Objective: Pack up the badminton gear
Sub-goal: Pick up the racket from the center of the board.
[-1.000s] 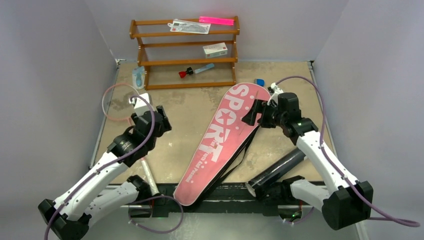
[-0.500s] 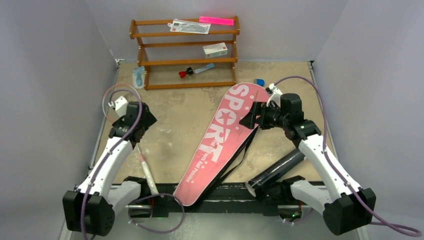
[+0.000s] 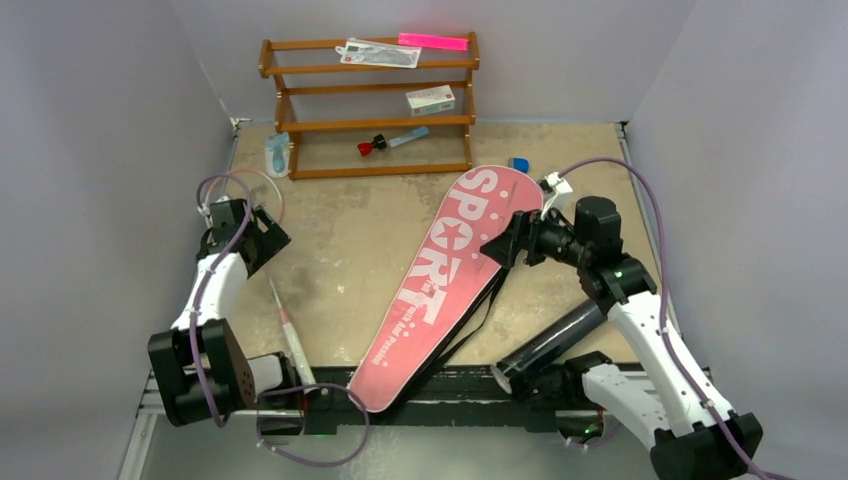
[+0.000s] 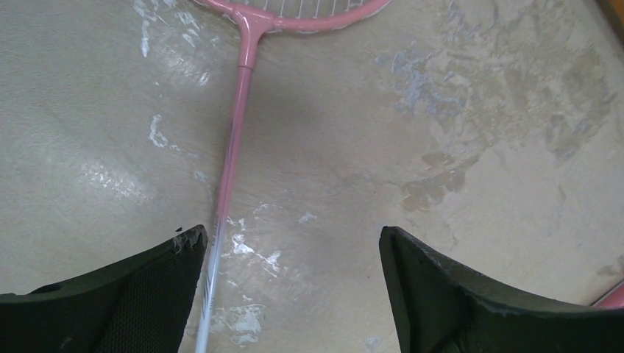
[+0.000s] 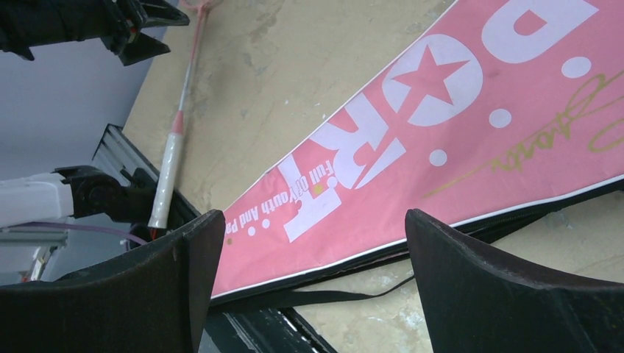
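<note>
One pink-framed racket (image 3: 282, 318) lies at the table's left, head far, white handle (image 3: 299, 364) at the near edge. In the left wrist view its pink shaft (image 4: 234, 147) runs past my left finger (image 4: 132, 294). My left gripper (image 3: 268, 238) (image 4: 291, 243) is open and empty, just above the table by the shaft's upper end. The pink "SPORT" bag (image 3: 445, 270) (image 5: 441, 132) lies diagonally mid-table. My right gripper (image 3: 494, 250) (image 5: 313, 228) is open and empty over the bag's right edge. The black tube (image 3: 552, 338) lies near right. No shuttlecock or second racket shows.
A wooden rack (image 3: 370, 122) stands at the back with a white box (image 3: 430, 98), a red-capped blue tool (image 3: 392, 141) and a pink strip (image 3: 432, 41). A pale blue packet (image 3: 277, 155) lies left of it. The bag's black strap (image 5: 412, 283) trails near its right edge.
My left arm has swung left and down to beside the racket's head end. My right gripper has risen slightly over the bag.
</note>
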Controlling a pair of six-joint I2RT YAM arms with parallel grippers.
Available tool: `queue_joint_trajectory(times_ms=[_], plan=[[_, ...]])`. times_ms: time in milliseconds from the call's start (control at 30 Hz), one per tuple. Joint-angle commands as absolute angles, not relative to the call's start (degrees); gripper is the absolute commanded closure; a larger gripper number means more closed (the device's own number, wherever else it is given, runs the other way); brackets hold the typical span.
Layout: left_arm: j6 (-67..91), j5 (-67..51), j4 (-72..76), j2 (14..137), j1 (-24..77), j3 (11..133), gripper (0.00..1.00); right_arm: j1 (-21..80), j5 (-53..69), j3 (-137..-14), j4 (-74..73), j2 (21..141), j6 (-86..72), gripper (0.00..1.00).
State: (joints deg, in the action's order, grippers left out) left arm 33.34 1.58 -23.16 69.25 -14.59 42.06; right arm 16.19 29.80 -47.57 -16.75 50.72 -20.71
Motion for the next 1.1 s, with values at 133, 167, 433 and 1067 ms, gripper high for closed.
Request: queue_joint_trajectory(times_ms=[133,167,433,1067], plan=[[27.8,4.7,-25.7,78.5,-15.0,44.1,0.28,16.2,30.7,-46.7,-15.2,46.0,-20.4,0.07],[28.1,6.2,-26.7,79.6,-14.6,44.0,0.3,16.2,30.5,-46.7,-15.3,45.6,-20.4,0.07],[30.1,11.8,-28.7,83.5,-9.8,43.8,0.44,16.2,29.3,-46.6,-15.6,43.7,-20.6,0.07],[30.3,10.2,-28.4,74.8,-10.5,44.4,1.0,16.2,28.6,-46.6,-15.4,43.6,-20.8,0.07]])
